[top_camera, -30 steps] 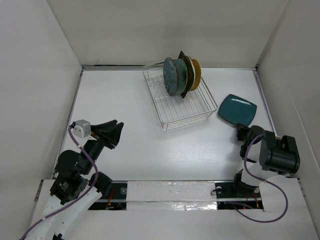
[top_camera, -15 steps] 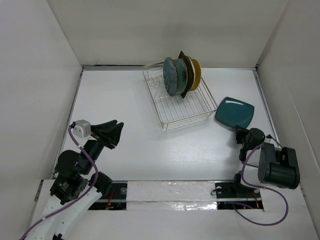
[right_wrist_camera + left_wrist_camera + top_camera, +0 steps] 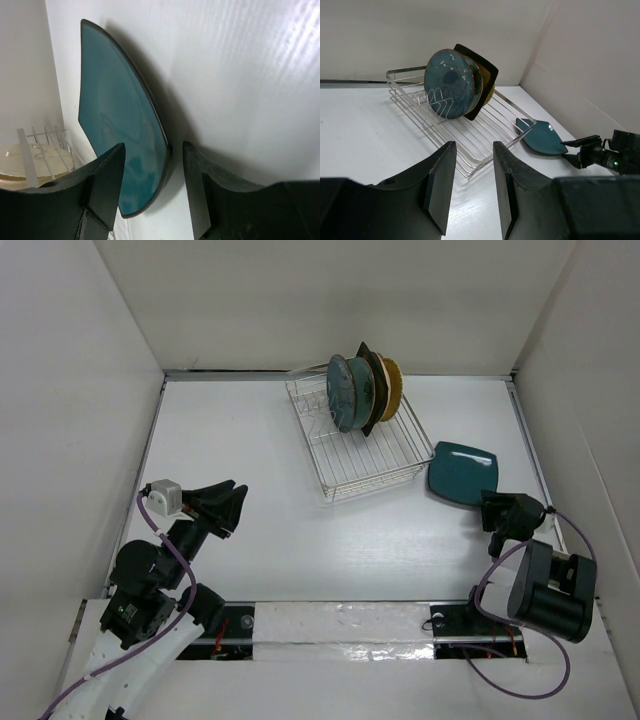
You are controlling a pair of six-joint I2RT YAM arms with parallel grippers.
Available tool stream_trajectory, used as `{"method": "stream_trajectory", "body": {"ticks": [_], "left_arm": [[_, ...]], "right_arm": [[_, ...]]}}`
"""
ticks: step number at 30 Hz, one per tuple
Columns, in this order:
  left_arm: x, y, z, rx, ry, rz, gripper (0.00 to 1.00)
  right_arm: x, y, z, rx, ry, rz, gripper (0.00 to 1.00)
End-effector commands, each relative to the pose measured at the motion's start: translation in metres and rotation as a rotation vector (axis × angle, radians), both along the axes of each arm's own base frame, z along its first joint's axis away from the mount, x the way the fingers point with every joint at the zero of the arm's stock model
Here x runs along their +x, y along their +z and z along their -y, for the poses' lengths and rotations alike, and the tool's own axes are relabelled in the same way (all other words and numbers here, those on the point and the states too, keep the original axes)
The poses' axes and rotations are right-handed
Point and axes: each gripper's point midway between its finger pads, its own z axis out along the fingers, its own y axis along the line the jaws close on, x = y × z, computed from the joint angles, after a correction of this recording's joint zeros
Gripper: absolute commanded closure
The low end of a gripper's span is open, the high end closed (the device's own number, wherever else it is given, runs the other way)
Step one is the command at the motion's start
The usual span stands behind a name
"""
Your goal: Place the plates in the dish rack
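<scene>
The silver wire dish rack (image 3: 370, 455) stands at the back middle of the table. Upright in its far end are a round dark teal plate (image 3: 348, 392), a square black plate (image 3: 372, 390) and a round mustard plate (image 3: 393, 388). A square dark teal plate (image 3: 462, 473) lies on the table with its left edge against the rack's right side. My right gripper (image 3: 503, 510) is open at that plate's near corner. In the right wrist view, the plate's rim (image 3: 165, 150) shows between the spread fingers. My left gripper (image 3: 228, 502) hangs open and empty at the near left.
White walls (image 3: 80, 390) close in the table on the left, back and right. The right wall (image 3: 580, 410) is near the right arm. The rack's near rows (image 3: 470, 135) hold no plate.
The right gripper has opened from shut. The square teal plate has slid left toward the rack. The right arm has swung nearer and turned. The left arm has not moved.
</scene>
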Motion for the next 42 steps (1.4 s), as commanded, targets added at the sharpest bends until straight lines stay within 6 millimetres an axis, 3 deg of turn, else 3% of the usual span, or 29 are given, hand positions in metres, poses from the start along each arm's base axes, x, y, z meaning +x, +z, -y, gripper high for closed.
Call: {"method": "stream_trajectory", "body": {"ticks": [1, 3, 8, 13, 15, 16, 17, 21, 27, 28, 29, 31, 32, 33, 35, 37, 38, 40, 41, 42], "left_arm": [[-0.002, 0.01, 0.003, -0.029, -0.018, 0.038, 0.68], [-0.001, 0.01, 0.003, -0.028, -0.018, 0.037, 0.68], [-0.001, 0.01, 0.002, -0.028, -0.014, 0.035, 0.68], [0.0, 0.01, 0.001, -0.029, -0.003, 0.035, 0.68], [0.001, 0.009, 0.001, -0.026, -0.003, 0.031, 0.68], [0.001, 0.008, 0.002, -0.025, -0.004, 0.028, 0.68], [0.002, 0.008, 0.002, -0.023, -0.004, 0.027, 0.68], [0.002, 0.007, 0.002, -0.022, -0.006, 0.026, 0.68], [0.004, 0.004, 0.004, -0.014, -0.006, 0.015, 0.68], [0.005, 0.003, 0.004, -0.011, -0.004, 0.013, 0.68], [0.005, 0.003, 0.004, -0.012, -0.003, 0.01, 0.68], [0.006, 0.002, 0.005, -0.008, -0.002, 0.007, 0.68], [0.006, 0.003, 0.004, -0.01, -0.001, 0.01, 0.68], [0.006, 0.003, 0.004, -0.009, -0.001, 0.008, 0.68], [0.007, 0.002, 0.004, -0.008, 0.002, 0.006, 0.69], [0.007, 0.001, 0.004, -0.008, 0.005, 0.004, 0.69], [0.007, 0.001, 0.004, -0.007, 0.004, 0.003, 0.69], [0.008, 0.0, 0.005, -0.003, 0.003, 0.0, 0.69], [0.008, 0.0, 0.005, -0.003, 0.003, 0.0, 0.69], [0.009, -0.001, 0.006, -0.001, 0.002, -0.005, 0.69]], "right_arm": [[-0.008, -0.019, 0.001, 0.002, 0.031, -0.092, 0.42], [-0.006, -0.019, 0.001, 0.006, 0.025, -0.075, 0.34], [0.012, -0.023, 0.002, 0.048, 0.041, -0.051, 0.33], [0.029, -0.025, -0.002, 0.081, 0.04, -0.032, 0.54], [0.03, -0.02, 0.0, 0.072, 0.013, -0.01, 0.57], [0.03, -0.02, 0.003, 0.071, -0.003, -0.011, 0.74], [0.031, -0.018, 0.001, 0.071, -0.005, 0.0, 0.82], [0.026, -0.012, 0.001, 0.08, -0.034, 0.066, 0.99], [0.025, 0.006, -0.001, 0.044, -0.056, 0.116, 1.0], [0.028, 0.024, 0.006, -0.006, -0.072, 0.162, 1.0], [0.024, 0.024, 0.008, -0.014, -0.086, 0.132, 1.0], [0.03, 0.068, 0.025, -0.142, -0.112, 0.182, 1.0], [0.025, 0.068, 0.028, -0.168, -0.117, 0.137, 1.0], [0.026, 0.083, 0.032, -0.209, -0.122, 0.146, 1.0], [0.023, 0.127, 0.045, -0.328, -0.153, 0.182, 1.0], [0.019, 0.155, 0.054, -0.426, -0.173, 0.191, 1.0], [0.017, 0.184, 0.056, -0.463, -0.189, 0.226, 1.0], [0.012, 0.209, 0.06, -0.521, -0.205, 0.25, 1.0], [0.009, 0.239, 0.058, -0.551, -0.211, 0.309, 1.0], [0.008, 0.253, 0.058, -0.572, -0.211, 0.335, 1.0]]}}
